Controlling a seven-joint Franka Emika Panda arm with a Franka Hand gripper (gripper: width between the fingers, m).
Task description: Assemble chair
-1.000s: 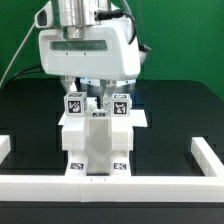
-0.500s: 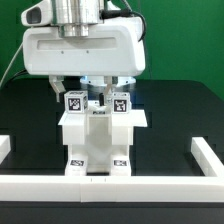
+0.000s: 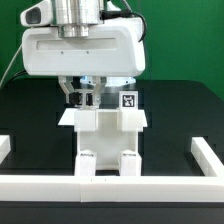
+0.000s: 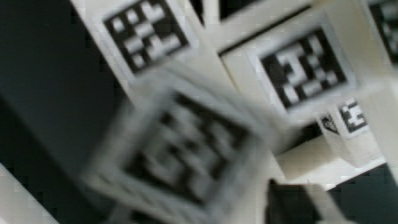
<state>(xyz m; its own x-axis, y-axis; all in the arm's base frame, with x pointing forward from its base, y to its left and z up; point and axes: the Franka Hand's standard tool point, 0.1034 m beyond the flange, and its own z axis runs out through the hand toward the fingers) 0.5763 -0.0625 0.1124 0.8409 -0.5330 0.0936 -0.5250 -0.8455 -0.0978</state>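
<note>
One hand (image 3: 88,97) hangs low over the chair (image 3: 103,140), which stands against the tabletop's (image 3: 30,125) front border bar (image 3: 110,186), probably for bracing; the fingers are mostly closed.

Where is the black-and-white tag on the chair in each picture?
Exterior view: one tag sits on top of the white chair, toward that view's right, just under the gripper.
Wrist view: tags fill the picture; the sharpest is on a white block, another is blurred.
Shared landmark: the chair's white blocks.
</note>
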